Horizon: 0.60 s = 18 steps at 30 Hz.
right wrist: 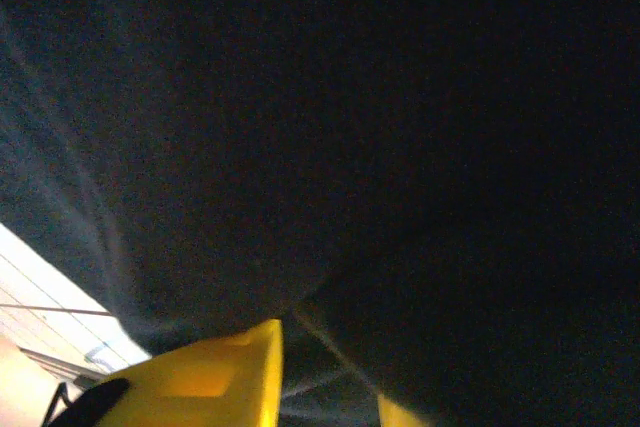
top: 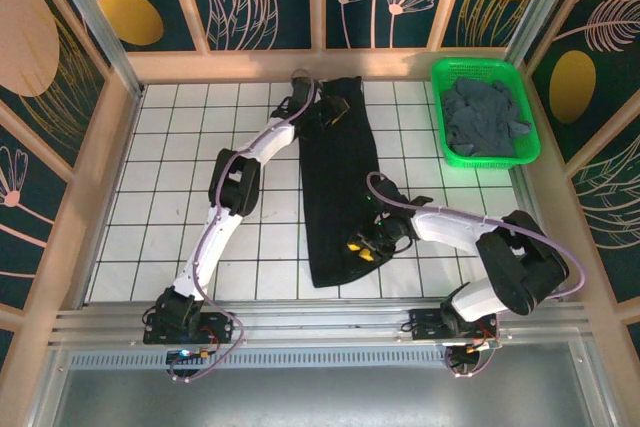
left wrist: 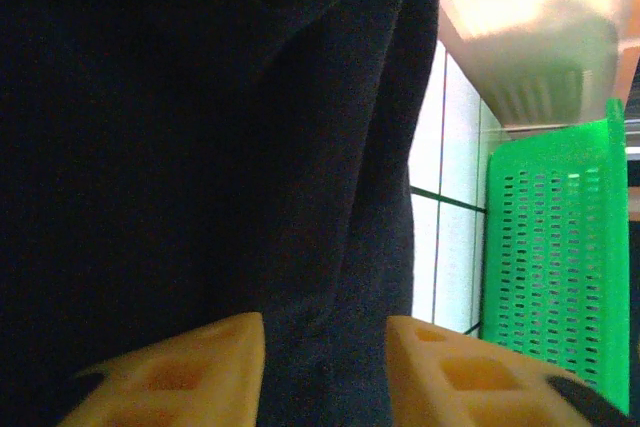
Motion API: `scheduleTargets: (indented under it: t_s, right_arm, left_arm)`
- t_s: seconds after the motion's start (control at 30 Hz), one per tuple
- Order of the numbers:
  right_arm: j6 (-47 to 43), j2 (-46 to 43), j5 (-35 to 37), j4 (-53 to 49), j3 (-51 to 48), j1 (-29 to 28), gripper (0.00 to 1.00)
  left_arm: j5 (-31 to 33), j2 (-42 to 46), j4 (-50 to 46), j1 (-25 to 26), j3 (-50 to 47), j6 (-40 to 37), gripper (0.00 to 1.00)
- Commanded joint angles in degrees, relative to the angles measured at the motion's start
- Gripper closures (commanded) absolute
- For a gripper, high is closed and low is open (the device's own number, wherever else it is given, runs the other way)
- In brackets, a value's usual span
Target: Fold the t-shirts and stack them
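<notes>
A black t-shirt [top: 335, 187] lies on the white tiled table as a long narrow strip running from far to near. My left gripper [top: 328, 109] sits over its far end. In the left wrist view its yellow fingers [left wrist: 190, 372] stand apart, with dark cloth [left wrist: 200, 147] in the gap [left wrist: 325, 367]. My right gripper [top: 362, 248] rests on the strip's near right edge. Its jaws [right wrist: 335, 397] are also parted over black cloth [right wrist: 350, 147] with a fold edge between them. A slate blue-grey t-shirt [top: 485, 117] lies crumpled in the basket.
The green plastic basket [top: 522, 157] stands at the far right corner, and its perforated wall [left wrist: 560, 247] is well to the right of the left gripper. Wooden frame rails and patterned panels bound the table. White tiles lie bare to the left of the black strip.
</notes>
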<state>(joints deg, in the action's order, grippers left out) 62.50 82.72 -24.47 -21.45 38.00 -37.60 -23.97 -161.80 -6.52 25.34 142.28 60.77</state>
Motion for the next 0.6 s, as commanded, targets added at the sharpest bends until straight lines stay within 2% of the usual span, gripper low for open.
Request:
scheduleTargets:
  t_s: [0.0, 0.1, 0.23, 0.43, 0.57]
  right_arm:
    - [1.31, -4.43, 3.25, -6.61, 4.02, -0.28, 0.6]
    - [-1.99, -8.57, 7.37, -14.61, 7.62, 0.07, 0.53]
    - [-7.3, -13.94, 13.79, -22.12, 7.16, 1.28, 0.5]
    - [-12.83, -18.69, 18.28, -27.94, 0.74, 1.83, 0.47]
    - [-16.06, -18.95, 14.84, -24.44, -3.24, 1.58, 0.44]
  left_arm:
    - [2.39, 8.6, -2.73, -0.98, -1.28, -3.47, 0.53]
    - [6.29, 19.02, -3.76, -0.83, -9.88, -6.75, 0.48]
    - [8.3, 34.27, -2.53, -0.14, -28.59, -8.43, 0.48]
    - [4.42, 52.84, -10.3, 2.78, -55.68, -13.22, 0.52]
    - [0.43, 65.28, -15.56, 5.52, -75.49, -16.07, 0.55]
